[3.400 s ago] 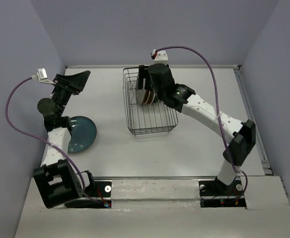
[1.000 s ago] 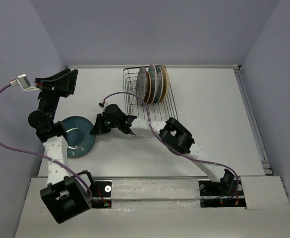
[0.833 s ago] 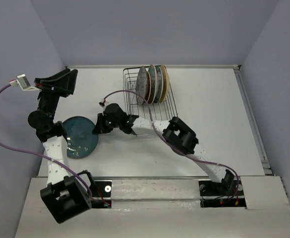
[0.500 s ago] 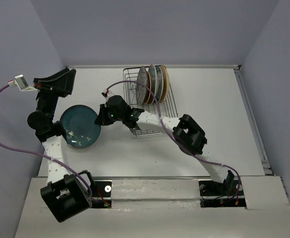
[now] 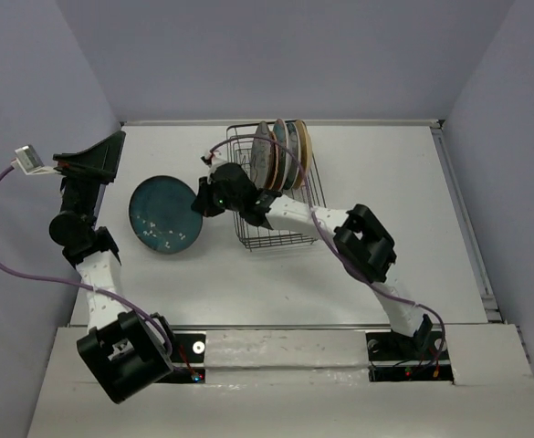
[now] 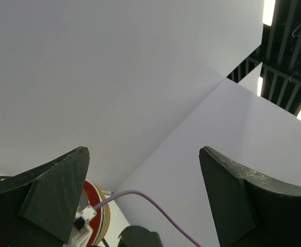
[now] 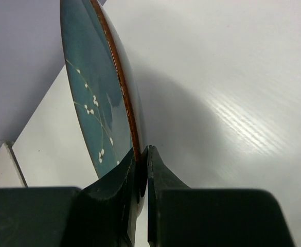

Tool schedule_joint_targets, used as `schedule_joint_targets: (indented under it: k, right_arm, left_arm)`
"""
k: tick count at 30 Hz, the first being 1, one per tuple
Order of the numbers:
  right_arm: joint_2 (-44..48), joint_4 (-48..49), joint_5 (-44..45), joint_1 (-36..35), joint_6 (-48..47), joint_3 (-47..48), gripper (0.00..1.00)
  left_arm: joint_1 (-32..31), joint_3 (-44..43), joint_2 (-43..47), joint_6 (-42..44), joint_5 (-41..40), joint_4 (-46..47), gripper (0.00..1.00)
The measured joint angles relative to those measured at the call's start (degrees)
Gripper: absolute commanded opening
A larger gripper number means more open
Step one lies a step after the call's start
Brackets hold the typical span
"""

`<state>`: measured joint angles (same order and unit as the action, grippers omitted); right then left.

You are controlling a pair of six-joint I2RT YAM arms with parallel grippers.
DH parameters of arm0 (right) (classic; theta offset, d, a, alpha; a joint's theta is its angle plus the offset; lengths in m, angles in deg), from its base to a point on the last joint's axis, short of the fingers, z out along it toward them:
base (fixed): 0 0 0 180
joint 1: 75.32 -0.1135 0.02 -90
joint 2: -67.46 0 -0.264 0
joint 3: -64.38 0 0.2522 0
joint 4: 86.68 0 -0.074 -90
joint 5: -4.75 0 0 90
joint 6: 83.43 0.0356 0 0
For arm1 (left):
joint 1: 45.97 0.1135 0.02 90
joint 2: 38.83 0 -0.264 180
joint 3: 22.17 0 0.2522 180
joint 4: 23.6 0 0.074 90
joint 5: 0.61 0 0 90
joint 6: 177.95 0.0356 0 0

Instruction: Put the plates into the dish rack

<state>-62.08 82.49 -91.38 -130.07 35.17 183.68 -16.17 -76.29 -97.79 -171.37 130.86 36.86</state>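
Note:
A dark teal plate (image 5: 165,214) with small white flecks hangs above the table left of the dish rack (image 5: 277,187), its face tipped up toward the camera. My right gripper (image 5: 203,201) is shut on its right rim; the wrist view shows both jaws pinching the brown edge of the teal plate (image 7: 101,98). Several plates (image 5: 281,153) stand on edge in the far end of the black wire rack. My left gripper (image 5: 93,157) is raised at the far left with its jaws wide apart, pointing up at the wall with nothing between its fingers (image 6: 57,193).
Purple-grey walls enclose the white table (image 5: 385,201) on three sides. The right arm (image 5: 362,245) stretches diagonally across the rack's near end. A purple cable (image 5: 248,146) loops over the rack's left side.
My right gripper has lifted the teal plate off the table and carried it up and right toward the rack, tilting it up. The left arm has swung slightly back and left.

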Motion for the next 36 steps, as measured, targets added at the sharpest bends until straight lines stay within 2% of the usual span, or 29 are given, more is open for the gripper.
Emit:
schedule_joint_targets:
  k: [3, 9, 16, 22, 27, 36]
  right_arm:
    - [3.39, -0.81, 0.83, 1.92, -1.36, -1.88, 0.07]
    - [12.11, -2.12, 5.27, 6.71, -2.23, -4.15, 0.07]
    - [20.09, -8.17, 25.62, 10.49, -2.62, -2.4, 0.07]
    - [20.06, -14.75, 42.12, 10.49, -5.38, -1.42, 0.07]
    - [17.79, -17.31, 48.76, 10.16, -7.76, 0.87, 0.07]
    - [7.67, -17.4, 60.06, 6.73, -20.17, 14.32, 0.07]
  left_arm:
    - [0.37, 0.81, -2.21, -2.73, -0.17, -0.39, 0.99]
    - [0.68, 2.25, -2.29, -2.89, -0.81, -0.74, 0.99]
    - [0.68, 2.32, -1.68, -1.57, -1.2, -0.33, 0.99]
    - [0.68, 2.34, -1.68, -1.29, -1.22, -0.33, 0.99]
    - [0.68, 2.36, -1.68, -1.11, -1.22, -0.33, 0.99]
    - [0.68, 2.38, -1.68, -1.09, -1.25, -0.33, 0.99]
